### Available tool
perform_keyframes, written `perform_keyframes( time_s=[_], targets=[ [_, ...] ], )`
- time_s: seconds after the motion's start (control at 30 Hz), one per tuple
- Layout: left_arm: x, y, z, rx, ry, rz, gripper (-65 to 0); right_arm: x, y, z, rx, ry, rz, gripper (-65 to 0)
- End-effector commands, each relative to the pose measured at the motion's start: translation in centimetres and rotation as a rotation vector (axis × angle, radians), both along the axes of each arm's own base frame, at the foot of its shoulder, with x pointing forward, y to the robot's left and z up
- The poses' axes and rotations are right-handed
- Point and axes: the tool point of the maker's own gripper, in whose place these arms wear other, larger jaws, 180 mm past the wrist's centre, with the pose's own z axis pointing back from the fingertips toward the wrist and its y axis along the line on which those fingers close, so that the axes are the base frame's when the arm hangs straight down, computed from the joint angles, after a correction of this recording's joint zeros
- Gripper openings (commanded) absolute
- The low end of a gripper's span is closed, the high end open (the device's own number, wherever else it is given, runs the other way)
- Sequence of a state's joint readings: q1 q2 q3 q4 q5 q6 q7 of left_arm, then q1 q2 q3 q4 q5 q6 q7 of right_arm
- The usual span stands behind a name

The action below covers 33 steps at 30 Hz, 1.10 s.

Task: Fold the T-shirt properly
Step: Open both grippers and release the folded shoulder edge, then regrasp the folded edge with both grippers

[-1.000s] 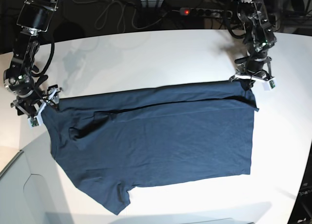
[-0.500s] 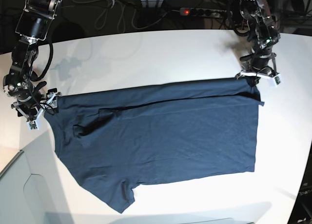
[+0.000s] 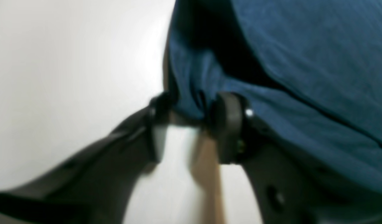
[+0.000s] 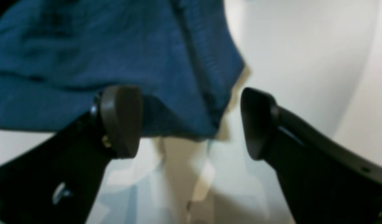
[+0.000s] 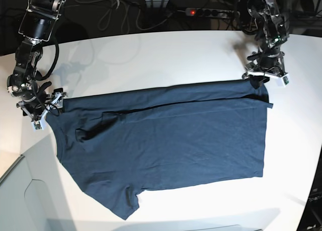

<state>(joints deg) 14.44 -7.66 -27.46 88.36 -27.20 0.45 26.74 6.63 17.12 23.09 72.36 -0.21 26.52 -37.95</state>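
Two grippers sit at T-shirt [image 5: 166,140] corners: right gripper [image 4: 191,124] at 9 o'clock, jaws wide, corner loose between them; left gripper [image 3: 191,124] at 2 o'clock, jaws parted, hem between. T-shirt lies half-folded on bench [image 5: 151,55]. Next: regrasp for second fold.

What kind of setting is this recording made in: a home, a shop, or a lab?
Most likely a robotics lab or test bench: a bare white table with only the T-shirt on it, a power strip with a red light, and loose cables behind it.
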Motion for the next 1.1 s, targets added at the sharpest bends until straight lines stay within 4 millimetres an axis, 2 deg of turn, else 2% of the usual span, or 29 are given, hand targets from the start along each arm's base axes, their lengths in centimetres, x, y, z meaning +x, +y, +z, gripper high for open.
perform_keyframes(
  time_s=[0.0, 0.17, 0.47, 0.6, 0.7, 1.0, 1.07],
  targets=[
    [0.4, 0.4, 1.2, 0.023, -0.030, -0.006, -36.1, 1.3, -0.6, 1.8, -0.014, -0.057, 0.014, -17.5],
    [0.2, 0.5, 1.3, 0.032, -0.031, -0.007, -35.0, 1.3, -0.5, 1.7, -0.016, -0.056, 0.017, -17.6],
    [-0.4, 3.4, 2.2, 0.065, -0.041, 0.053, -35.0, 1.2, -0.5, 1.7, -0.018, -0.053, 0.018, -18.0],
    [-0.7, 3.3, 1.2, 0.047, -0.021, 0.058, -35.0, 1.2, -0.5, 1.7, -0.018, -0.053, 0.018, -18.0],
    [-0.1, 3.3, 1.2, 0.043, -0.030, 0.060, -35.0, 1.2, -0.5, 1.7, -0.018, -0.053, 0.018, -18.0],
    [-1.2, 3.6, -0.9, 0.016, 0.024, 0.082, -35.2, 0.7, -0.6, 1.3, -0.019, -0.049, 0.019, -18.1],
    [-0.8, 3.6, -1.2, 0.006, 0.023, 0.085, -37.7, 1.0, -0.5, 1.6, -0.015, -0.077, 0.022, -18.1]
  ],
)
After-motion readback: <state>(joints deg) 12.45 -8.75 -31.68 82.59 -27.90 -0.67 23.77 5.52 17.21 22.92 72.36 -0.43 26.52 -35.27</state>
